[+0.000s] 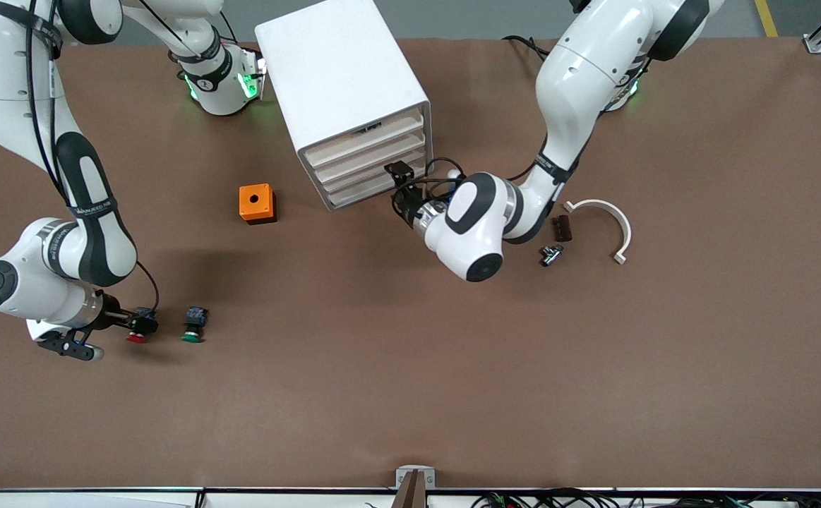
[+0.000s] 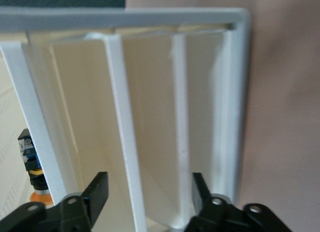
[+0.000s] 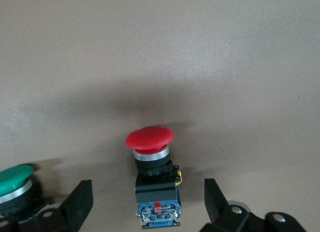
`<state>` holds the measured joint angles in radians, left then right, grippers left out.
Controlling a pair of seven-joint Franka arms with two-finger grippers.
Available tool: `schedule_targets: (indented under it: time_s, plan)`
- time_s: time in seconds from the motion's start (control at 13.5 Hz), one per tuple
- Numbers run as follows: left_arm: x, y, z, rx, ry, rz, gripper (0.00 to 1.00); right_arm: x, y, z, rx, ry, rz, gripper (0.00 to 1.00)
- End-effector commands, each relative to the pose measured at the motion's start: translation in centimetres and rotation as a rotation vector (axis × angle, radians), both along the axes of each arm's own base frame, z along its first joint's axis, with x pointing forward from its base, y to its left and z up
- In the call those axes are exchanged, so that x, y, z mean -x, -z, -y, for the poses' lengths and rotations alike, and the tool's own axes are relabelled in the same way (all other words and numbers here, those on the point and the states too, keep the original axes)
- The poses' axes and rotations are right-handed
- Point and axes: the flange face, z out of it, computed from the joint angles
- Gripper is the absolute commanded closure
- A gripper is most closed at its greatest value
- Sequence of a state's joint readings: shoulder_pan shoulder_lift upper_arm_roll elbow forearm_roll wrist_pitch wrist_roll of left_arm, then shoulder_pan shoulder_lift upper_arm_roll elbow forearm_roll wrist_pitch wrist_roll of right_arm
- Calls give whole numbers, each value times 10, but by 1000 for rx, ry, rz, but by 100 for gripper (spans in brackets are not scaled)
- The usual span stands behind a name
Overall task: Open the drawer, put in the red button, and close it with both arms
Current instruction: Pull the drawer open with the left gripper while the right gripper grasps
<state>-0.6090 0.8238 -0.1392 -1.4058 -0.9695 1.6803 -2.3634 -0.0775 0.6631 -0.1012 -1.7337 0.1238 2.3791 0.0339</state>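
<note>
Nothing stowed yet. Left pincer [image 1: 397,185] spread at drawer [image 1: 375,185] front; right pincer [image 3: 145,202] spread astride red button [image 3: 150,142].

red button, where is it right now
The red button lies on the table toward the right arm's end, beside the green button, between the open fingers of the right gripper.

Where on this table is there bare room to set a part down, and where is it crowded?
Bare: the wide strip of table nearer the camera than the red button and green button, and the stretch between the orange box and those buttons. Crowded: in front of the cabinet, where the open left gripper sits, and around the right gripper, open around the red button.
</note>
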Motion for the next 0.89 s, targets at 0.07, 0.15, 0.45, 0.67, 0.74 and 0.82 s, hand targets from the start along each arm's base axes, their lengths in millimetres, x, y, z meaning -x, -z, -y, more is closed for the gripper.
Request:
schedule_targets:
  time_s: [0.07,0.15,0.45,0.67,0.74,0.82]
  plan:
    - [16,10,19,-27,-45,-103,33,3,7,4,3,-24,10,8]
    - [24,11,26,-29,-30,-104,35,4,10,4,3,-24,6,11]
    - [41,18,38,-31,-5,-120,66,12,21,-1,8,-30,6,24]
    - [29,16,28,-28,-16,-118,99,13,22,0,8,-64,5,78]
    - [19,14,17,-20,-11,-128,99,13,20,0,6,-68,1,98]
    - [11,12,9,-9,-6,-120,99,13,17,-1,5,-66,1,100]
